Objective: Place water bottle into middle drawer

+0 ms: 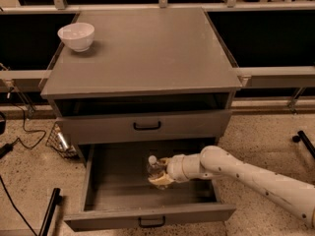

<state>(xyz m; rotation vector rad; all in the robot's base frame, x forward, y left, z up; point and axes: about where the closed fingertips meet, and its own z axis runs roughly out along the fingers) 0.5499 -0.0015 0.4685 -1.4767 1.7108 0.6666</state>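
Speckled stone-pattern floor (268,134) surrounds a grey, matte, flat-topped table (142,53) with drawers. Nearest the viewer, the wide grey middle drawer (115,183) is pulled fully out, showing a flat smooth floor, low side walls and a small black handle (151,223) centred on its front panel.

Inside the drawer, right of centre, the hand (158,177) on a white jointed arm (246,173) reaching in from the right is closed round the lower body of the small clear ribbed plastic water bottle (154,166). The bottle stands roughly upright with its white cap on top. Whether its base touches the drawer floor cannot be told.

The bottle is judged light and thin-walled, so it will yield under a hard squeeze. Its ribs give purchase, and the mid-body is the soundest place to hold. The narrow base may tip on release.

Behind, a second grey drawer front (98,128) with a black handle is shut. A round glossy white bowl (76,36) sits at the table's far left corner.
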